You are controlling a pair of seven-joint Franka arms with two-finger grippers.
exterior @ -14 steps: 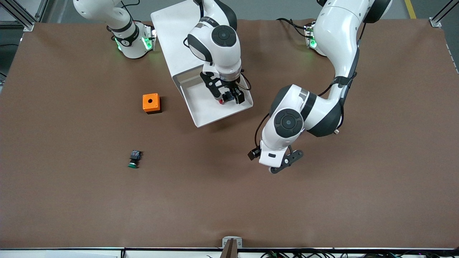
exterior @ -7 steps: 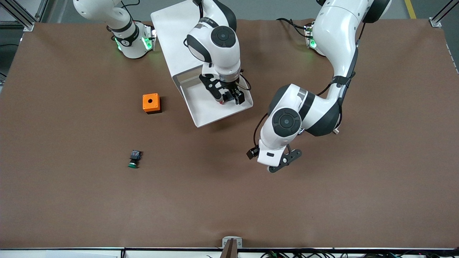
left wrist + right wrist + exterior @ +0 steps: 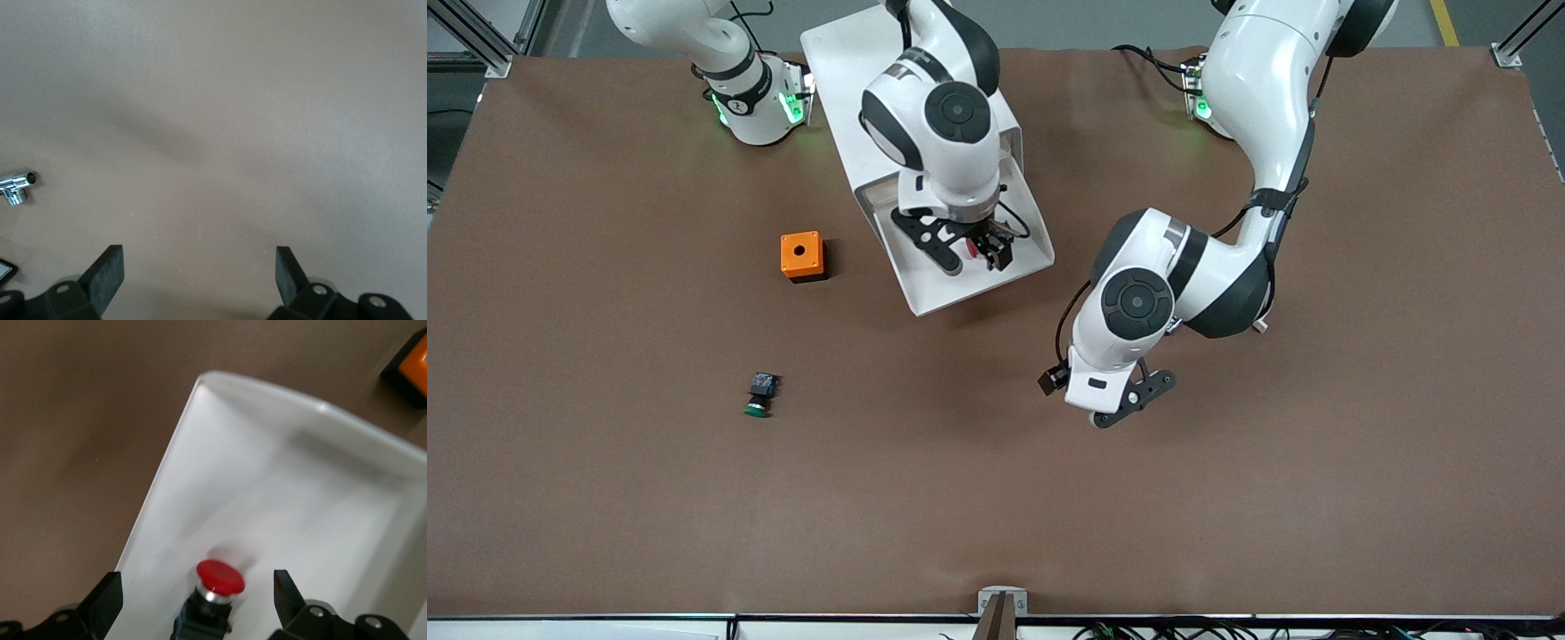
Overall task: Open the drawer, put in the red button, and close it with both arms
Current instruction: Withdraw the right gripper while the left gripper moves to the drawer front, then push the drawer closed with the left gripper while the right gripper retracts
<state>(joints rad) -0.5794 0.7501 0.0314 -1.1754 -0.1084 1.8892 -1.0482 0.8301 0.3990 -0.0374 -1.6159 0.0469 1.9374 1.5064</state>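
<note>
While our left gripper (image 3: 1129, 404) waits open-jawed over bare table, our right gripper (image 3: 971, 252) hangs jaws apart over the open drawer (image 3: 934, 284); red button (image 3: 219, 578) lies inside, apparently released. We judge only closing remains.

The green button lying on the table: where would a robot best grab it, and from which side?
Probably from straight above, across its dark body. The green button lies on its side on the bare table, cap toward the front camera, nothing close by. The boxy body looks flatter than the round cap, so fingers should hold better there. The open left end effector hangs over bare table.
</note>
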